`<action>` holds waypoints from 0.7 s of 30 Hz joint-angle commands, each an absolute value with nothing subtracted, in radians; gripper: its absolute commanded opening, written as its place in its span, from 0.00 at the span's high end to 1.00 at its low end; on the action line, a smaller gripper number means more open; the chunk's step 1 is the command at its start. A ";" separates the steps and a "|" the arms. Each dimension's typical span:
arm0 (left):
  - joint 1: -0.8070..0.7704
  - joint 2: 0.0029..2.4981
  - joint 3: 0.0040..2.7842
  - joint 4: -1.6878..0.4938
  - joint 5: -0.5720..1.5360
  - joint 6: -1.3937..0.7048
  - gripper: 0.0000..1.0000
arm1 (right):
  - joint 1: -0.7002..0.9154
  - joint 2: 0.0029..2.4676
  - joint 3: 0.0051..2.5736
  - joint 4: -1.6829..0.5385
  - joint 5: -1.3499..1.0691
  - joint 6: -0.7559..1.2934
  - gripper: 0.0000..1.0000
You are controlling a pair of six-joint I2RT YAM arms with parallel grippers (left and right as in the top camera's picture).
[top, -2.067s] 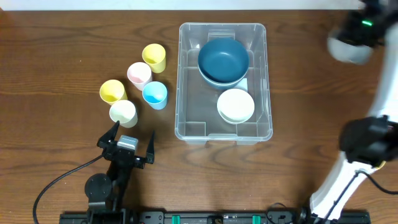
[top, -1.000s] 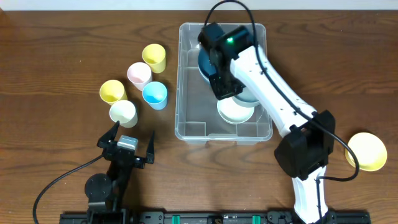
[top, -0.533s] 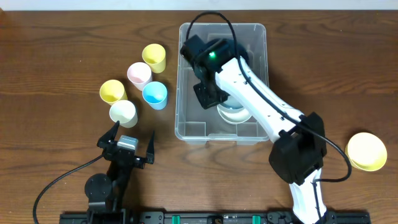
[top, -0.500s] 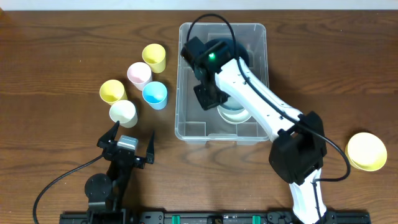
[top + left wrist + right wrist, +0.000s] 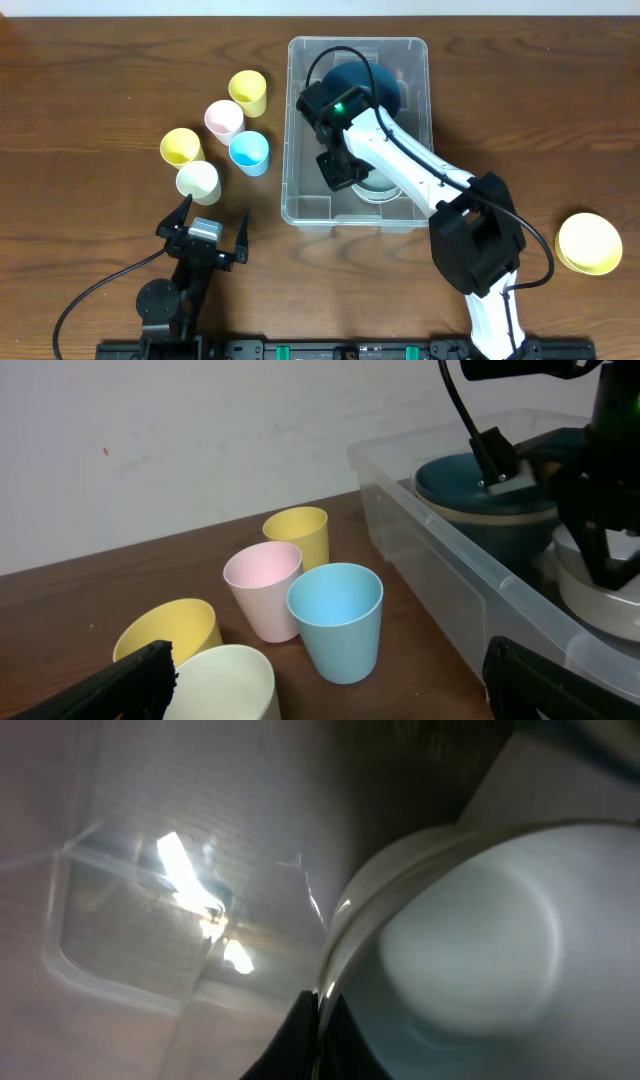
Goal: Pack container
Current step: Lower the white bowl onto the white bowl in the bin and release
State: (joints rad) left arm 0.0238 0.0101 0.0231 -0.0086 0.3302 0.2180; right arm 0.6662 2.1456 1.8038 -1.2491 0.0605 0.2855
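Overhead view, read from left to right. Five cups are seen standing open side up on the table (image 5: 80, 80), left of centre. A lower yellow cup (image 5: 181, 146) is touched from below by a cream cup (image 5: 198, 182). Just right of these are a pink cup (image 5: 224, 120) and a blue cup (image 5: 249, 151), set close together. An upper yellow cup (image 5: 248, 92) is placed just above the pink one.

The left gripper (image 5: 216, 207) is found below the cups, near the bottom of the frame. Its claw is spread wide and nothing is held in it. In the left wrist view both finger ends are seen at the lower corners, with the cups between and beyond them.

The container (image 5: 300, 140) is located at upper centre, just right of the cups and apart from them. A blue bowl (image 5: 385, 85) is seen in its upper half and a white bowl (image 5: 378, 190) in its lower half. The right arm is reached into the container from the lower right. The right gripper (image 5: 340, 172) is lowered at the white bowl's left edge. In the right wrist view its fingers (image 5: 295, 1045) are seen drawn narrow, with the white bowl's rim pinched between them.

A yellow bowl (image 5: 590, 243) is noted at the lower right edge, well apart from the container.
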 commanded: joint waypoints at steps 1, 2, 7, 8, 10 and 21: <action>0.028 0.004 0.004 -0.044 0.336 0.231 0.02 | 0.654 2.138 1.802 -1.224 0.079 0.299 0.95; 0.028 0.004 0.004 -0.044 0.336 0.231 0.02 | 0.651 2.138 1.802 -1.217 0.079 0.299 0.95; 0.028 0.004 0.004 -0.043 0.336 0.231 0.02 | 0.626 2.138 1.802 -1.211 0.097 0.299 0.94; 0.028 0.004 0.004 -0.044 0.336 0.231 0.02 | 0.619 2.138 1.802 -1.211 0.105 0.299 0.94; 0.028 0.004 0.004 -0.043 0.336 0.231 0.02 | 0.607 2.138 1.802 -1.208 0.113 0.299 0.94; 0.028 0.004 0.004 -0.043 0.336 0.231 0.02 | 0.580 2.138 1.802 -1.206 0.112 0.291 0.75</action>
State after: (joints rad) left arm 0.0238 0.0101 0.0231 -0.0086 0.3302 0.2180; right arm 0.5865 2.1456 1.8034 -1.2083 0.0875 0.2855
